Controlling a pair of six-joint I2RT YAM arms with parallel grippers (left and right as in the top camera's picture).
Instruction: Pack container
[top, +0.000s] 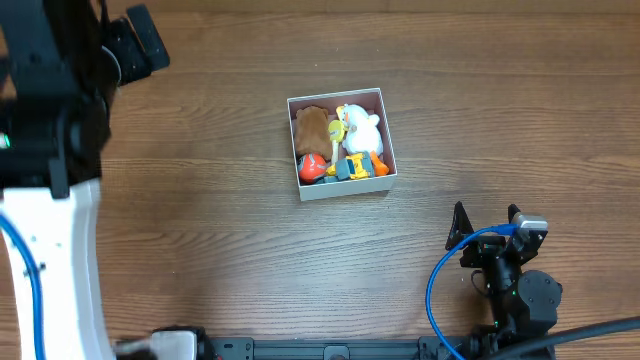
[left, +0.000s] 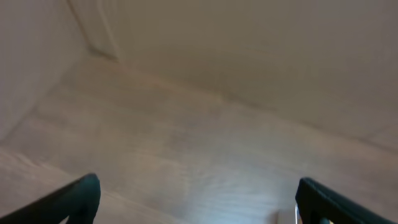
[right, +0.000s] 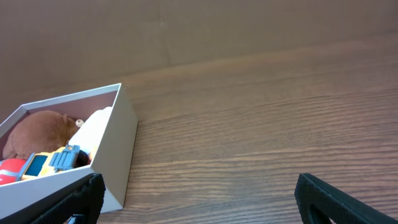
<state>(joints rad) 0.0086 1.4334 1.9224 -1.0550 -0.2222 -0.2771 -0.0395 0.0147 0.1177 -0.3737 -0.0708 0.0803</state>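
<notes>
Looming closest beneath the overhead camera, the left arm (top: 50, 150), black above and white below, is filling the left edge of that view. The left hand (left: 199, 202) is hanging over a blurred pale surface, its two black fingers (left: 81, 198) spread wide with nothing between them.

The square, shallow, white-walled cardboard container (top: 345, 187) is sitting near the middle of the brown wooden table (top: 200, 220), well apart from both arms. Toys are filling it: a brown plush animal (top: 312, 128) is lying at the back left, a white plush toy (top: 367, 130) at the back right, a round red toy (top: 311, 168) in the front left corner, and a blue and yellow toy vehicle (top: 355, 166) just beside it along the front wall.

The right hand (top: 487, 222) is resting low near the table's front right, fingers wide apart and gripping nothing. From the right wrist, the container's white side wall (right: 115, 149) is showing off to the left, away from the hand.
</notes>
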